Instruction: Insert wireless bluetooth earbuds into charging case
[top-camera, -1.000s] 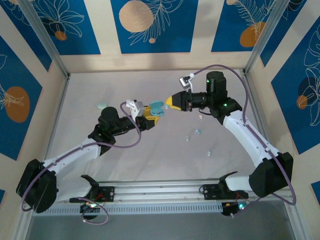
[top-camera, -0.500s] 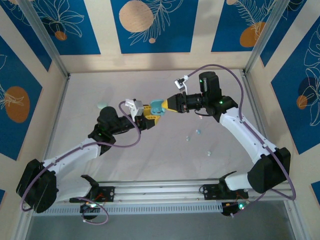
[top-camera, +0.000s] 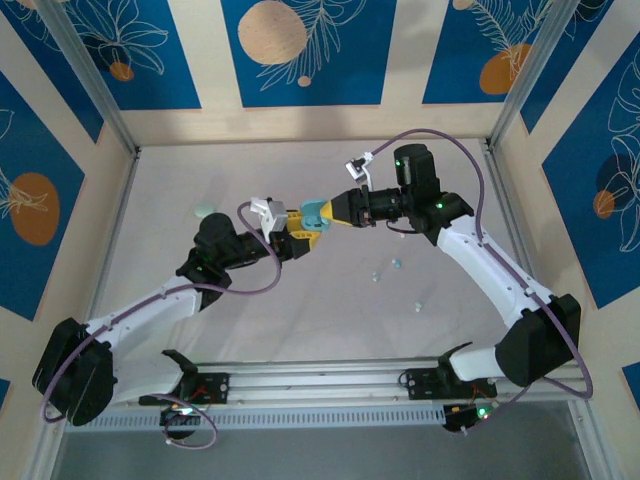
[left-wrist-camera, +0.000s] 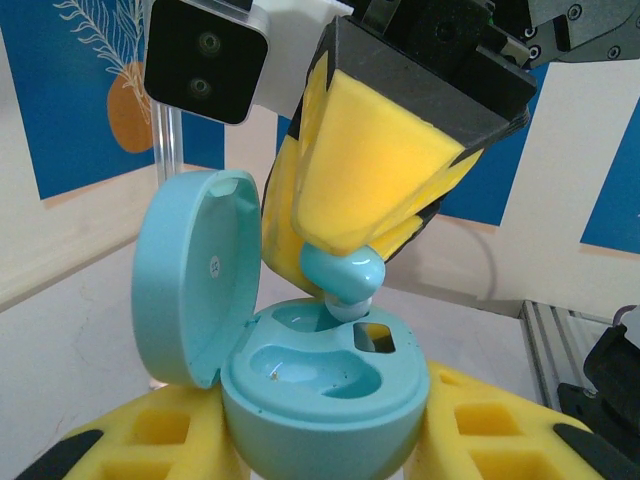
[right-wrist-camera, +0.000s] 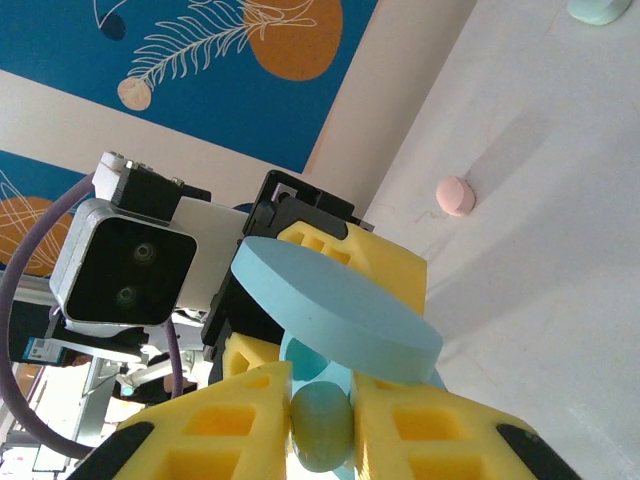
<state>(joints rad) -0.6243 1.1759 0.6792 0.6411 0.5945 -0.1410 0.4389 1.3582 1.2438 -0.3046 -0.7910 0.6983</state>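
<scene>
The pale blue charging case (left-wrist-camera: 320, 400) stands upright with its lid (left-wrist-camera: 190, 290) swung open, and my left gripper (left-wrist-camera: 320, 445) is shut on its base. My right gripper (left-wrist-camera: 345, 262) is shut on a pale blue earbud (left-wrist-camera: 342, 280), whose tip touches the rim of the case's far socket. The near socket is empty. In the right wrist view the earbud (right-wrist-camera: 322, 425) sits between my yellow pads (right-wrist-camera: 240, 420), just below the lid (right-wrist-camera: 335, 305). From above, the two grippers (top-camera: 303, 232) (top-camera: 333, 210) meet at the case (top-camera: 315, 212) above mid-table.
Three loose earbuds (top-camera: 396, 264) (top-camera: 376, 277) (top-camera: 418, 306) lie on the table right of centre. A mint oval case (top-camera: 204, 211) rests at the far left. A small pink piece (right-wrist-camera: 455, 195) lies on the white tabletop beyond the case. Frame posts stand at the corners.
Over the last second my right gripper has carried the earbud leftward up to the open case; in the last half second it has barely shifted. The left arm holds still.
</scene>
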